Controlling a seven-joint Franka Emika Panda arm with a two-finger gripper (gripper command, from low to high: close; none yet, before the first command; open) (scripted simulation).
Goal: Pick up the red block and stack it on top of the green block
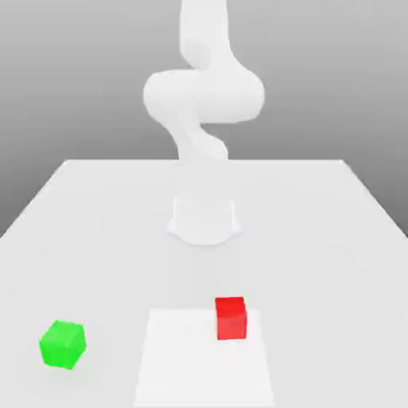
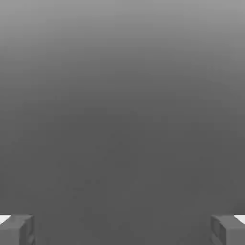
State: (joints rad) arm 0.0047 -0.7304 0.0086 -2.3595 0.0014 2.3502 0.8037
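The small bright red cube (image 1: 230,318) is seen resting on the pale square patch (image 1: 204,358) of the white tabletop (image 1: 96,231), well apart from the small bright green cube (image 1: 63,344), which lies towards the exterior view's left. The pincer (image 2: 122,229) is spread wide, empty, facing grey background. It should be brought squarely above the red cube, fingers aligned with opposite faces, before descent.

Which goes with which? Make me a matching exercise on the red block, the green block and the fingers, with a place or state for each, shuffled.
1. red block
2. green block
3. fingers

a. spread apart, nothing between them
b. on the paler square patch
c. on the bare table, toward the exterior view's left

Pairs: 1-b; 2-c; 3-a.
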